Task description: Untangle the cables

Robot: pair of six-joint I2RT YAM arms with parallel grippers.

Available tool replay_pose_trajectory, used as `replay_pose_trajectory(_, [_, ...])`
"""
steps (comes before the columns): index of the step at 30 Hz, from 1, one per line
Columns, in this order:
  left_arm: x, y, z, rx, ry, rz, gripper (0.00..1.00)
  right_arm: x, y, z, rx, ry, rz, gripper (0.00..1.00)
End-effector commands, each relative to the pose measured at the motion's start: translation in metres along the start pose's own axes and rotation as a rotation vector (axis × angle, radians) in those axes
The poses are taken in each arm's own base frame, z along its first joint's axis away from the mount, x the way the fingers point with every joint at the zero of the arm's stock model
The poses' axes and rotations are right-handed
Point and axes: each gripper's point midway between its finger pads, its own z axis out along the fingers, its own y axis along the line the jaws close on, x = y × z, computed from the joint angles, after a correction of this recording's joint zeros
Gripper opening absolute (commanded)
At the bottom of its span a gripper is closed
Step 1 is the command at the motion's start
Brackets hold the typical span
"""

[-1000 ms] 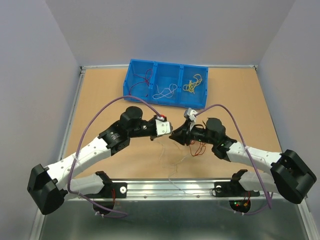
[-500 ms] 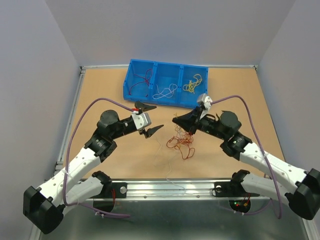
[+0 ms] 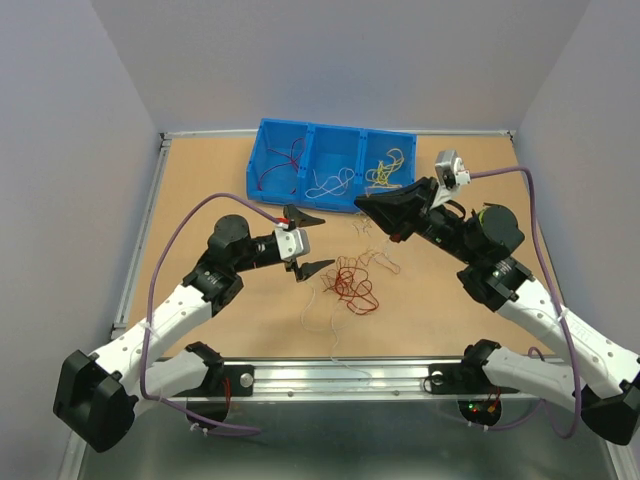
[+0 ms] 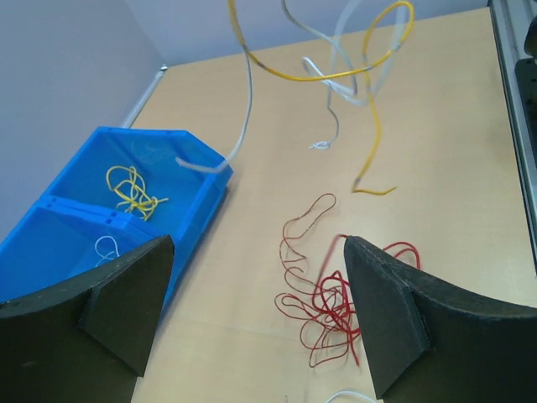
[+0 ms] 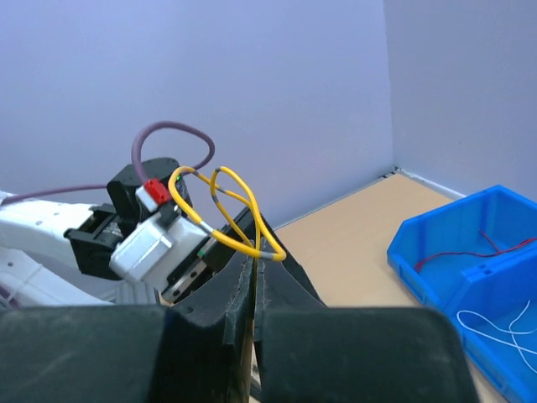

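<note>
A loose clump of red cables (image 3: 350, 285) lies on the tan table, and it also shows in the left wrist view (image 4: 331, 302) between my fingers but well below them. My left gripper (image 3: 312, 242) (image 4: 256, 277) hovers open just left of that clump and holds nothing. My right gripper (image 3: 360, 203) (image 5: 254, 260) is raised near the bin's front, shut on a yellow cable (image 5: 211, 232). Yellow and white strands (image 4: 312, 78) hang down from it toward the table (image 3: 375, 245). A thin white cable (image 3: 318, 310) rests on the table near the red clump.
A blue bin (image 3: 300, 197) (image 4: 197, 210) (image 5: 419, 260) with three compartments stands at the back; they hold red, white and yellow wires. The grey walls enclose the table on the left, back and right. A metal rail runs along the near edge.
My left gripper opened, let go and drew back left. My right gripper shut and rose toward the back right, pulling yellow and white strands out of the red clump, which dropped onto the table.
</note>
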Motion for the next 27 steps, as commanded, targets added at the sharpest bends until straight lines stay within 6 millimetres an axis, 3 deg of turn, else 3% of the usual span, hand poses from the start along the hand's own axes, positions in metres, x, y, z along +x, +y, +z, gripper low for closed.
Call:
replay_pose_trajectory(1, [-0.008,-0.008,0.001,0.058,-0.052,0.066,0.95,-0.041,0.006,0.013,0.010,-0.087,0.018,0.01])
replay_pose_trajectory(2, [-0.007,-0.012,0.002,0.082,-0.057,0.065,0.96,-0.049,0.007,0.015,0.010,-0.101,0.016,0.01])
replay_pose_trajectory(12, [0.003,-0.029,0.007,0.183,-0.056,0.057,0.96,-0.055,0.009,0.021,0.000,-0.129,0.055,0.01])
replay_pose_trajectory(19, [0.018,-0.017,0.016,0.138,-0.011,0.021,0.97,-0.071,0.013,0.024,-0.017,-0.182,0.069,0.00])
replay_pose_trajectory(27, [0.013,0.006,0.011,-0.028,-0.029,0.027,0.99,-0.075,0.019,0.025,-0.042,-0.183,0.079,0.01])
